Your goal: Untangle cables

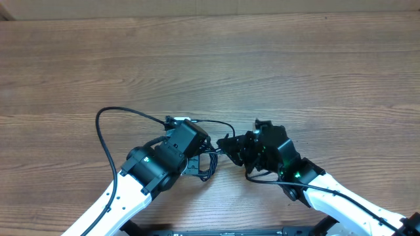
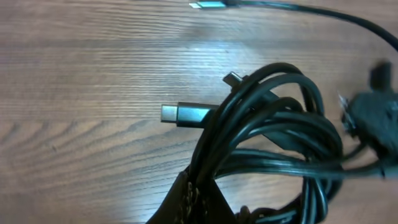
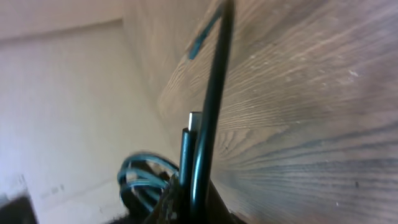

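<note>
Cables, thin limp black cords with small silvery plugs (image 2: pixel 273 124), hang bunched in loose loops above the brown wooden surface (image 1: pixel 262 65) between both arms. Left fingers (image 2: pixel 186 205) pinch the bundle, and right fingers (image 3: pixel 168 211) pinch one strand beside its plug. They look light, floppy and quick to snag, so holding near a plug seems wisest.

reaches in from the bottom left with the left arm (image 1: pixel 110 198), white forearm low, black wrist angled toward the centre of the table. clamps the left jaws tight on the cables (image 2: pixel 273 134). enters from the bottom right with the right arm (image 1: pixel 348 204), wrist facing left, close to the other. pinches the right jaws on one strand.
</note>
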